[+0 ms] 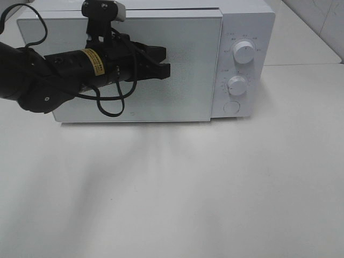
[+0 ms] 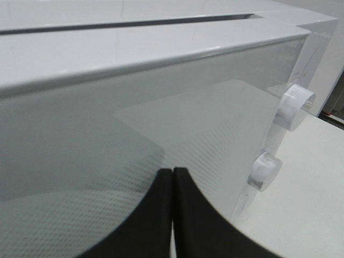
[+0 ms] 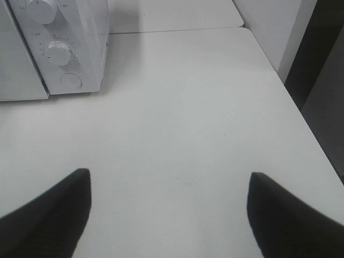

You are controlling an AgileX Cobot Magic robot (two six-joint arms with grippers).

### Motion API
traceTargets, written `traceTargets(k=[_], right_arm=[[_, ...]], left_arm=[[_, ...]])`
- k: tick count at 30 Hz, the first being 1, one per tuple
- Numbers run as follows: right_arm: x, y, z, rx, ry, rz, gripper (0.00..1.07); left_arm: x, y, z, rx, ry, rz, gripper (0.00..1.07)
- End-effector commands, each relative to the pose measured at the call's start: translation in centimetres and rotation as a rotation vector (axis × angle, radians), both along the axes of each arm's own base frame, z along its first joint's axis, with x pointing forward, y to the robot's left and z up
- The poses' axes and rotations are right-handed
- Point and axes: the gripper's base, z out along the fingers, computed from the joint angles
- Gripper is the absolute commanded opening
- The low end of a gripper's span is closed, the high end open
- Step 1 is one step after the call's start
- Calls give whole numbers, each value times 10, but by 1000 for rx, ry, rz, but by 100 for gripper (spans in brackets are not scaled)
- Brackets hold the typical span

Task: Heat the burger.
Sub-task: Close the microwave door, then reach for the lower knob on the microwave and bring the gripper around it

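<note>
Exterior high view has the left black claw (image 1: 165, 62), jaws pressed together, just in front of the shut glass door of the white box-shaped microwave oven (image 1: 247, 16), while the right wrist view has the right black claw (image 3: 166, 177) with jaws wide apart over the white surface (image 1: 172, 188). The burger shows in no view; I'd guess it sits behind that door. Heating probably calls for the lower white round knob (image 1: 237, 85): approach it squarely, grip lightly and turn without shoving the oven.
</note>
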Motion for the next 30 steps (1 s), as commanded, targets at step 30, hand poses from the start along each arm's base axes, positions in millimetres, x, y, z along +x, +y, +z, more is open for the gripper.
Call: traceTargets(k=[30], right_arm=[[-4, 0, 1, -1, -36, -8, 76]], left_arm=[[-2, -50, 39, 39, 110, -16, 2]])
